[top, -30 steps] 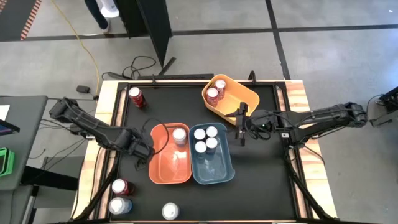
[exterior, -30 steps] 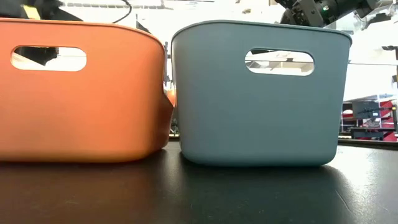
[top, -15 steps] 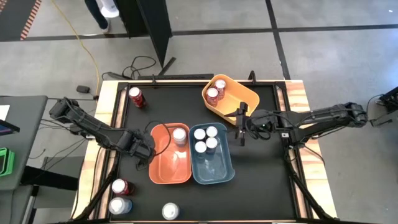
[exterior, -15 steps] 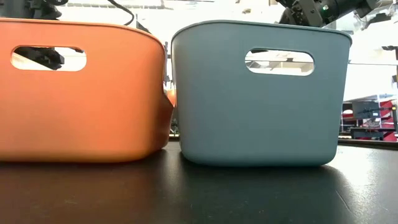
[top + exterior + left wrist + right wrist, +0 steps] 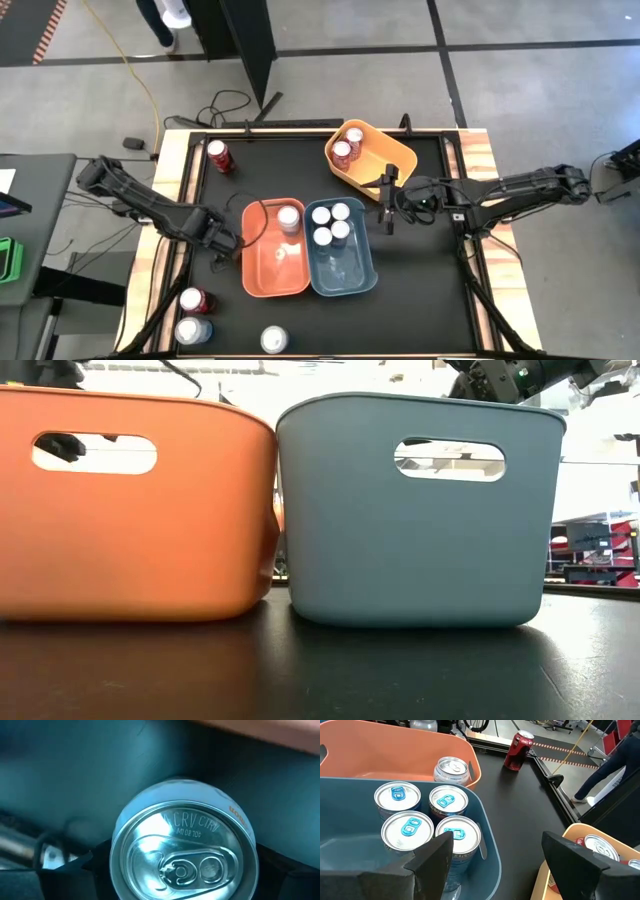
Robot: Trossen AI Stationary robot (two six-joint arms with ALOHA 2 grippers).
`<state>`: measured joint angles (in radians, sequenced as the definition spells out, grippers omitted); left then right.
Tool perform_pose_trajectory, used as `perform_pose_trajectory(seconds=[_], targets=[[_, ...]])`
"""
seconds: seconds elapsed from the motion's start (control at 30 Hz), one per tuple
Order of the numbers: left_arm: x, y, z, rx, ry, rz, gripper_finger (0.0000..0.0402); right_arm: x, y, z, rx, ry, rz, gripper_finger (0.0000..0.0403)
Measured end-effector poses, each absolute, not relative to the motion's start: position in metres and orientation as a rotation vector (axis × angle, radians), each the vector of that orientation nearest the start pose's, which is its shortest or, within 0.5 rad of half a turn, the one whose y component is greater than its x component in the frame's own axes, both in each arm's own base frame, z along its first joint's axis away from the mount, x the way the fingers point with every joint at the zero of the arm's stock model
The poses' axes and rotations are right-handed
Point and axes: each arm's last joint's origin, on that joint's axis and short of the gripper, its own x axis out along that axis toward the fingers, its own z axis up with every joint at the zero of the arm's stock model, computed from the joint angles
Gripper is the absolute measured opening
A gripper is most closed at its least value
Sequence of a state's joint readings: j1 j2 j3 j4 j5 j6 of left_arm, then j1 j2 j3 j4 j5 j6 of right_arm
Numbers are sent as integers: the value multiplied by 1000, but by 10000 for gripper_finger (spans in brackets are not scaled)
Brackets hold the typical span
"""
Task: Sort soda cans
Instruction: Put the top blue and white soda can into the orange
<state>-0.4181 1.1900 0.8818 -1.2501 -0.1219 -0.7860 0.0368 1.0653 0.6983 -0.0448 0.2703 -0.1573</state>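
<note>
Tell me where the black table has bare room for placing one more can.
Bare patches: between the red can and yellow plastic bin, and right of the blue plastic bin. Crowded: the near-left corner with three cans, and beside the orange plastic bin, where the left gripper works.

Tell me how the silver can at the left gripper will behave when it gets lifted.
The silver can at the left gripper looks like a smooth, rigid metal cylinder, so it may slip under a light squeeze. Its tab looks unopened, so it is probably full and fairly heavy for its size. It stands upright; if tipped, it would likely roll.
</note>
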Motion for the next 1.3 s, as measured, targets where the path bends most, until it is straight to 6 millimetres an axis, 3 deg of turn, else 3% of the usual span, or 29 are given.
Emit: perform_pose_trajectory(seconds=[0.33,0.53,0.67,0.8,1.0,1.3], targets=[[142,-57,294,-346,1295,431,291,230,1,264,-217,425,-198,323],[142,-53,339,-354,1092,443,291,230,1,264,-215,424,-198,323],[154,-51,362,-319,942,480,291,230,1,265,-215,422,-199,323],[175,-48,358,-256,956,497,291,231,1,265,-215,416,-199,323],[213,-40,333,-196,1130,477,291,231,1,265,-217,413,-199,323],[250,-11,300,-171,1339,457,291,231,1,266,-224,411,-198,323]])
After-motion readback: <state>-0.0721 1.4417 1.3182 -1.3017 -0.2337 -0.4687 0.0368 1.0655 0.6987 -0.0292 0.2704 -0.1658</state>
